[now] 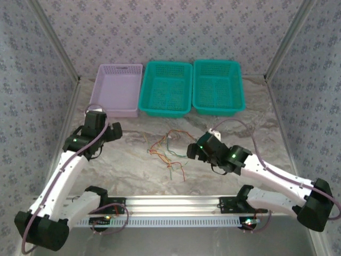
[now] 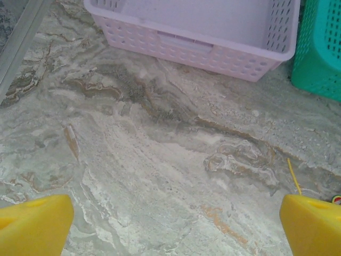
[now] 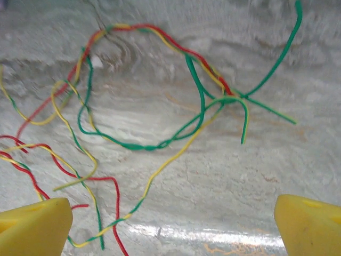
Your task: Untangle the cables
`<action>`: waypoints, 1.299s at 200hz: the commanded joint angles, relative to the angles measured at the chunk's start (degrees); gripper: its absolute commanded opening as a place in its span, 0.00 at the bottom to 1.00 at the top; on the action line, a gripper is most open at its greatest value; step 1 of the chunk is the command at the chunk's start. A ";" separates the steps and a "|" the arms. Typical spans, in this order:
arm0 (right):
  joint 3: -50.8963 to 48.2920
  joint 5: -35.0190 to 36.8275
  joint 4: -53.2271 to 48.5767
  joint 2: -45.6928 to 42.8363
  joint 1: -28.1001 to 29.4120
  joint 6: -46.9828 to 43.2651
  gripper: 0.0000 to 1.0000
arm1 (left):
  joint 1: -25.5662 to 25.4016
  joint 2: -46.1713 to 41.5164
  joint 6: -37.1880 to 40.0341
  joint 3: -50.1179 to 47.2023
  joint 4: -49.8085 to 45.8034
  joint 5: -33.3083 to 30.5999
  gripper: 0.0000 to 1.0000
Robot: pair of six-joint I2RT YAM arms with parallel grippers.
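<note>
From above, the cables (image 1: 169, 152) lie in a loose tangle on the marbled desk (image 1: 133, 165), near the middle and in front of the baskets, well apart from them. Three baskets stand in a row at the far edge: a lilac basket (image 1: 104, 80) on the left, a middle teal basket (image 1: 146, 85) beside it, and a right teal basket (image 1: 240, 85). The left claw (image 1: 113, 130) hangs over bare desk left of the tangle, near the front of the lilac basket. The right claw (image 1: 192, 151) sits just beside the right edge of the tangle, pointing towards it.

At the left wrist, the left claw (image 2: 173, 226) is spread wide, its yellow fingertips (image 2: 34, 226) in the bottom corners with nothing between them but bare desk (image 2: 160, 160). The lilac basket (image 2: 202, 50) crosses the top and a corner of the middle teal basket (image 2: 319, 58) shows at the upper right. One thin yellow strand (image 2: 292, 175) pokes in at the right edge, near the right fingertip.

At the right wrist, the right claw (image 3: 173, 226) is also spread wide and pinches nothing. The cables (image 3: 149, 106), red, green and yellow strands twisted and looped over one another, lie flat on the desk (image 3: 256, 176) ahead of it. The lowest loops run down beside the left fingertip (image 3: 34, 229), while the right one is clear of them.
</note>
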 commanded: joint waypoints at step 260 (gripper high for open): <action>-5.00 -12.56 20.54 20.80 0.17 11.35 0.49 | -4.43 2.49 1.77 2.73 -3.68 -5.44 1.00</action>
